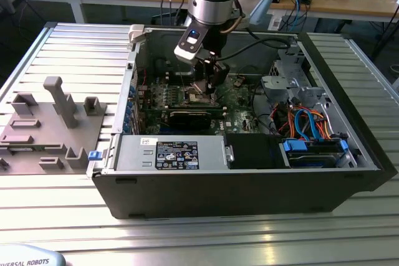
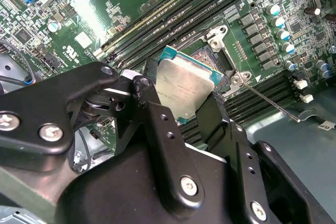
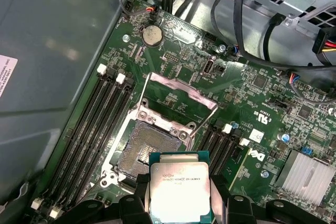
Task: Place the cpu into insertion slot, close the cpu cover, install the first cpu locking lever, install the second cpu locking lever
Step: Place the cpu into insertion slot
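Standing next to the rig: the arm is reaching down into the open computer case, which lies on its side on the ribbed aluminium table. The gripper is low over the green motherboard, toward the far side of the case in the exterior view. Both wrist views show the gripper clamped on the cpu, its black fingers pinching two opposite edges with the silvery top facing up. The chip isn't seated. It hangs just above the board right at the edge of the insertion slot, and in the second wrist view it overlaps part of the slot. The slot itself is bare, with its dark contact field showing. The cpu cover is flipped open on the side of the slot away from the chip, and you can see board through its window. One thin wire locking lever sticks out from a corner of the slot across the black memory slots. There's a grey parts fixture on the table at the exterior view's left, right beside the case.
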`<action>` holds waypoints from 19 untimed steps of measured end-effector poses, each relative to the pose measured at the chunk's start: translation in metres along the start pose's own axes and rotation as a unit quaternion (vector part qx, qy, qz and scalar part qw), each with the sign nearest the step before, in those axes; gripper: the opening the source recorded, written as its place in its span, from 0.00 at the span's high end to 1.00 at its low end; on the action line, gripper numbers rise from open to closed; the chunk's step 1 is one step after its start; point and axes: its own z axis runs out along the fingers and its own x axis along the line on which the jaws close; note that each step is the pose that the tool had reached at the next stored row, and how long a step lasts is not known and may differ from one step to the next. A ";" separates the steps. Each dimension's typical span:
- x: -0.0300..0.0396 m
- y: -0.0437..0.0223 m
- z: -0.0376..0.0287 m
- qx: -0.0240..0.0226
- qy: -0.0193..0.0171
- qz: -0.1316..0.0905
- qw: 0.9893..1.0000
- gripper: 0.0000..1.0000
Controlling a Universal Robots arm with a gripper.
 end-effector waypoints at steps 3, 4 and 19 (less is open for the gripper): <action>0.0000 0.0000 0.0000 0.000 0.000 0.004 1.000 0.46; 0.0000 0.0000 0.0000 0.000 0.000 0.005 1.000 0.46; 0.0000 0.0000 0.0000 0.001 0.000 0.022 1.000 0.46</action>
